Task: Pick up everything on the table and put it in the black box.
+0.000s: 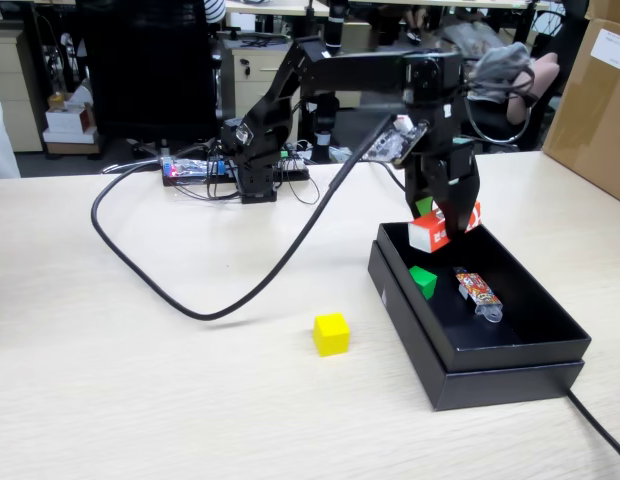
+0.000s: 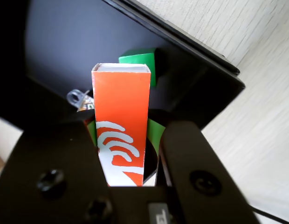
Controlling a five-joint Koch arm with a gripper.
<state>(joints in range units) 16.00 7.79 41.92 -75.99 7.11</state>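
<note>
One red carton [image 1: 442,228] with white swirl print hangs in the gripper [image 1: 452,222] above the far end of the black box [image 1: 510,368], clear of the box floor. In the wrist view the carton [image 2: 122,116] runs lengthwise between the two black jaws, which pinch it by its long sides; its white end points down into the box [image 2: 214,70].

Inside the box, a small green cube [image 1: 423,281] sits against the left wall in the fixed view, and an orange patterned packet [image 1: 478,291] with a clear end lies on the floor toward the middle. The wrist view shows the green cube [image 2: 143,63] just past the carton's end, and a bit of the packet's clear end [image 2: 75,97] beside the carton.

A small yellow cube [image 1: 331,334] rests on the light wood-grain desk [image 1: 140,400], outside the box, near its left wall and toward the front edge of the desk. A thick black cable [image 1: 190,305] curves across the desk behind the yellow cube.
</note>
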